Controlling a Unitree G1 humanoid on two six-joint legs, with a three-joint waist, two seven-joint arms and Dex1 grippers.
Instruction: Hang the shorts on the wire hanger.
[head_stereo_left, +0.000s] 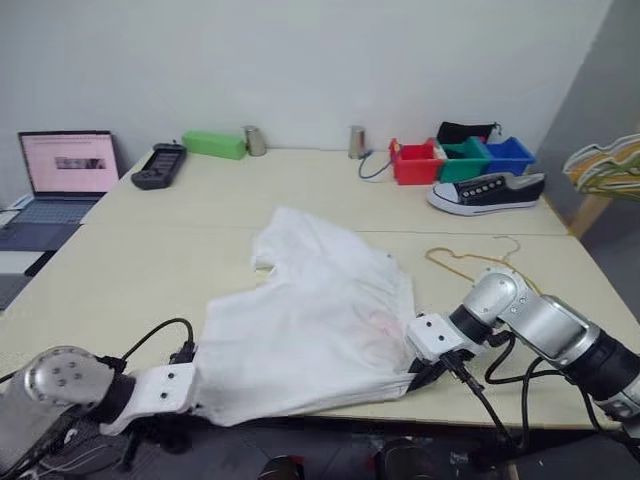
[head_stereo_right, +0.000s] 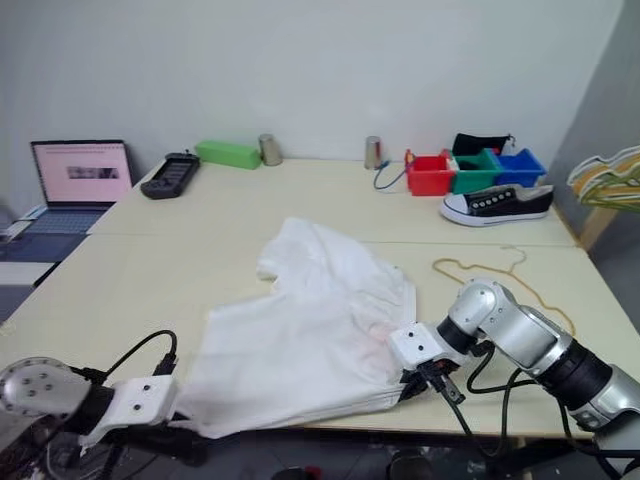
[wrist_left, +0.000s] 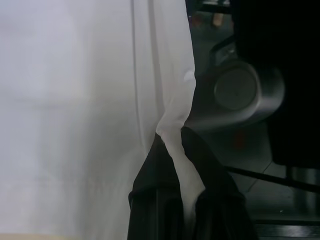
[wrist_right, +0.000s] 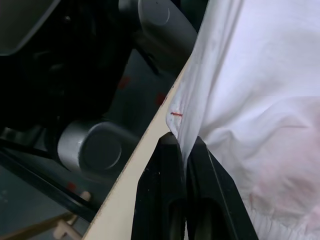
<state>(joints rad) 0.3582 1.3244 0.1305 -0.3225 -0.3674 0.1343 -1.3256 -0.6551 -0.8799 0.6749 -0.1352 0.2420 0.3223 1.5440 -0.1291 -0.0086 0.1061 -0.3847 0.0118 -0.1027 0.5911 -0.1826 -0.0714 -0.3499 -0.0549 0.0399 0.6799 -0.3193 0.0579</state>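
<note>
From the head cameras, the shorts (head_stereo_left: 320, 320) lie spread across the near half of the table (head_stereo_left: 150, 260), their near edge drawn right to the table's front rim. The left gripper (head_stereo_left: 190, 400) sits at that edge at about 7 o'clock of the cloth, and the right gripper (head_stereo_left: 425, 372) at about 4 o'clock, each at a corner of the fabric. The wire hanger (head_stereo_left: 478, 262) lies flat on the table at roughly 2 o'clock from the shorts, just beyond the right arm and apart from the cloth. Farther back, at 1 o'clock, a sneaker (head_stereo_left: 487, 192) rests in front of the coloured bins (head_stereo_left: 460, 160), and a laptop (head_stereo_left: 65, 170) stands open at 10 o'clock. In the left wrist view the two black fingers (wrist_left: 150, 200) are clenched on a thin fold of the white fabric, which rises from between them. In the right wrist view the fingers (wrist_right: 165, 190) are likewise pinched tight on the shorts' edge, just over the table rim. As I judge it, only the grasping is done: both corners are held, but the shorts are not yet on the hanger, which lies untouched; carrying the cloth to it and draping or threading it over the wire all remains.
</note>
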